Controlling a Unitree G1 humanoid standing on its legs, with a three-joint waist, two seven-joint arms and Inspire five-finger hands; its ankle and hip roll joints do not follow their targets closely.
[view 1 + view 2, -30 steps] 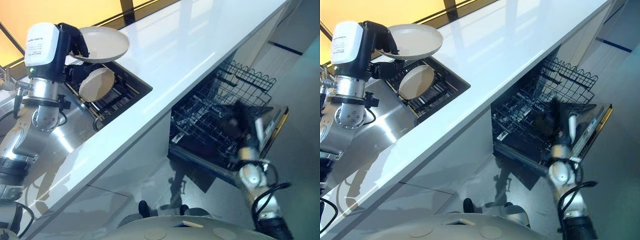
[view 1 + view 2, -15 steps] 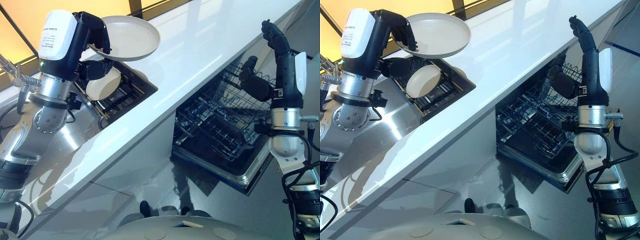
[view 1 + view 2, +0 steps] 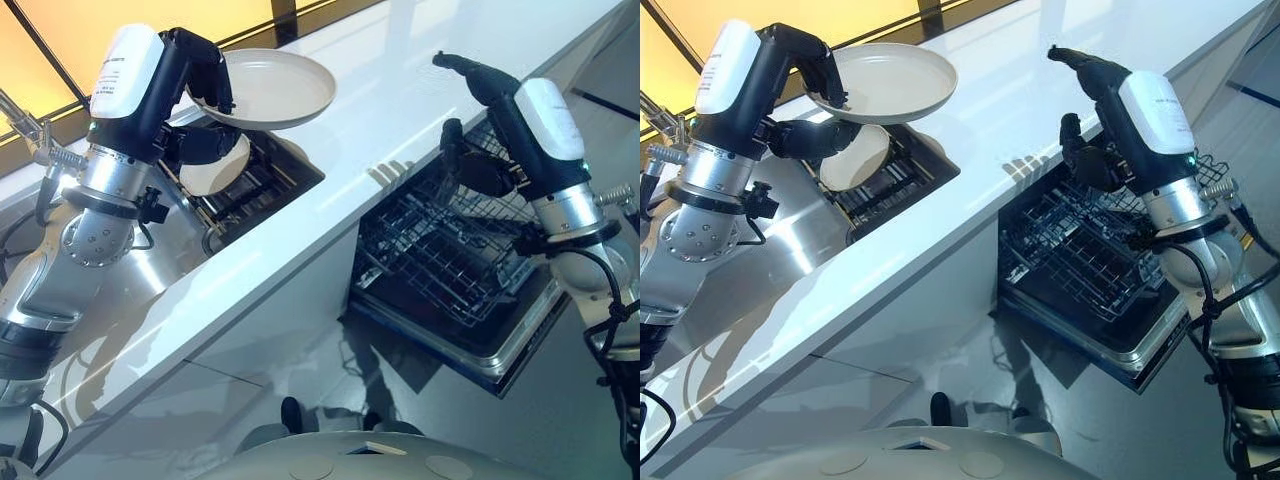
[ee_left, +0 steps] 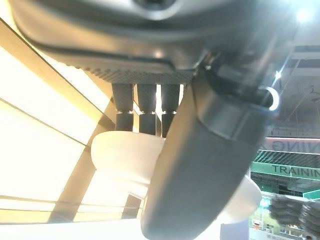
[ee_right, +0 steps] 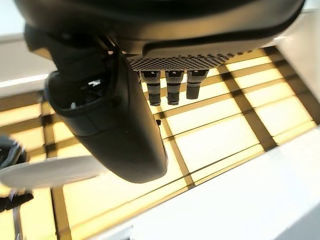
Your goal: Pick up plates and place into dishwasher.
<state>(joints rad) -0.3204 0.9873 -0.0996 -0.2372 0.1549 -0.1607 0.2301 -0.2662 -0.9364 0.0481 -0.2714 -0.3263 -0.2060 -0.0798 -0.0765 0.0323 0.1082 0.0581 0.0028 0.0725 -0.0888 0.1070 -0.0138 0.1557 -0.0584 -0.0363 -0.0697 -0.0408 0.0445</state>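
My left hand is shut on the rim of a cream plate, holding it level in the air above the sink rack; the same plate sits between the fingers and thumb in the left wrist view. A second cream plate stands on edge in that rack, just below the hand. My right hand is raised over the counter's edge above the open dishwasher, fingers straight and open, holding nothing. The held plate is seen edge-on past the right thumb.
A long white counter runs diagonally between the sink and the dishwasher. The dishwasher's lower wire rack is pulled out over the lowered door. A tap stands at the far left by the steel sink surround.
My right hand has swung up and across from beside the dishwasher rack to above the counter edge. The left hand has carried the plate slightly toward the dishwasher side.
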